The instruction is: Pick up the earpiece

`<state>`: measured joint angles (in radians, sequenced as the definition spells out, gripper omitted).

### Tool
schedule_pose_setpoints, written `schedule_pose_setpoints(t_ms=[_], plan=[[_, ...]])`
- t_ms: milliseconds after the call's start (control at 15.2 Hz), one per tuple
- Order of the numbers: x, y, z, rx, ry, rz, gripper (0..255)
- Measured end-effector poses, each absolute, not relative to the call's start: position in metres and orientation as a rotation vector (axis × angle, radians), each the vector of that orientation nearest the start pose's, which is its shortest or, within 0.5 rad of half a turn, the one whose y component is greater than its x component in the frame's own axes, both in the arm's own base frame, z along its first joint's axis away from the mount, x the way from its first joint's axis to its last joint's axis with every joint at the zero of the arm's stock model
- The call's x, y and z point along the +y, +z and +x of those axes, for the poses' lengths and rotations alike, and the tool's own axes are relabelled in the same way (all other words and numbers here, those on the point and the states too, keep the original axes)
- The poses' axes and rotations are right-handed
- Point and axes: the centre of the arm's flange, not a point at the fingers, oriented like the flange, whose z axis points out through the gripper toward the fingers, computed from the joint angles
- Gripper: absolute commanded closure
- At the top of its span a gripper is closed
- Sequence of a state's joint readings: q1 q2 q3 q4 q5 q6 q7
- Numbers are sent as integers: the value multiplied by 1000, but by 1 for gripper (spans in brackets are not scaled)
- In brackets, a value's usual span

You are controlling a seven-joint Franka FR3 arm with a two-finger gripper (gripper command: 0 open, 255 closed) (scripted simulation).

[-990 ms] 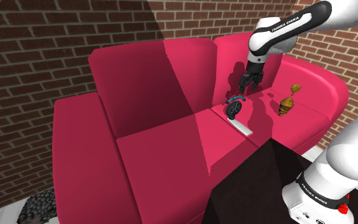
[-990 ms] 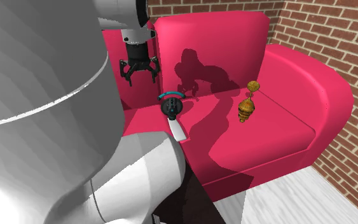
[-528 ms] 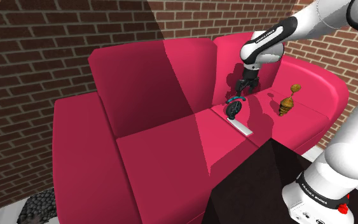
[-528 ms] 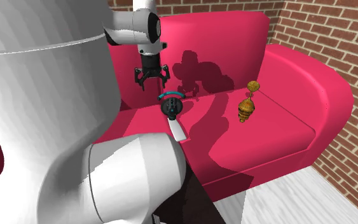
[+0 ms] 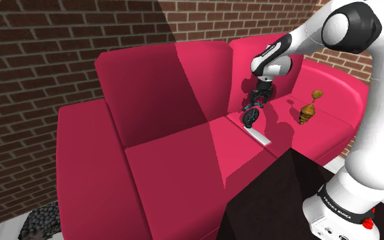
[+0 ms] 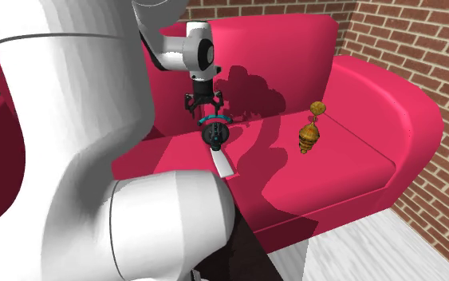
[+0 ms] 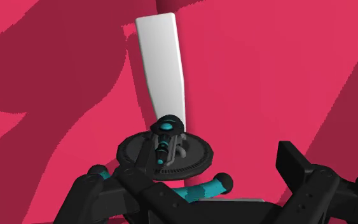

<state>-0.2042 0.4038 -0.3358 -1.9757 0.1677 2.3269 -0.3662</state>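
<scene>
Earpiece (image 6: pixel 215 132) lies on the sofa (image 6: pixel 334 160) just beneath the pincer (image 6: pixel 203 109) (its jaws spread apart).

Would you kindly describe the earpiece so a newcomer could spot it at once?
On the crimson sofa, look at the seat cushion just under the black gripper. The earpiece lies there: a black disc with teal trim on a white strip, unlike the golden-brown figure nearby.

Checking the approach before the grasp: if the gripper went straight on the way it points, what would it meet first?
Most likely the black-and-teal earpiece, which lies just below the open gripper on the red sofa seat. The exact depth is unclear.
</scene>
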Motion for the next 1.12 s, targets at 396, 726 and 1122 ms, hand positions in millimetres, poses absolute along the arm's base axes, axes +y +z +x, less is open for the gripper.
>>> schedule_pose_setpoints(t_ms=[396,726,1122], plan=[[-357,221,556,494,31,-3104,0],[-365,190,562,505,29,-3102,0],[-366,172,562,505,28,-3102,255]])
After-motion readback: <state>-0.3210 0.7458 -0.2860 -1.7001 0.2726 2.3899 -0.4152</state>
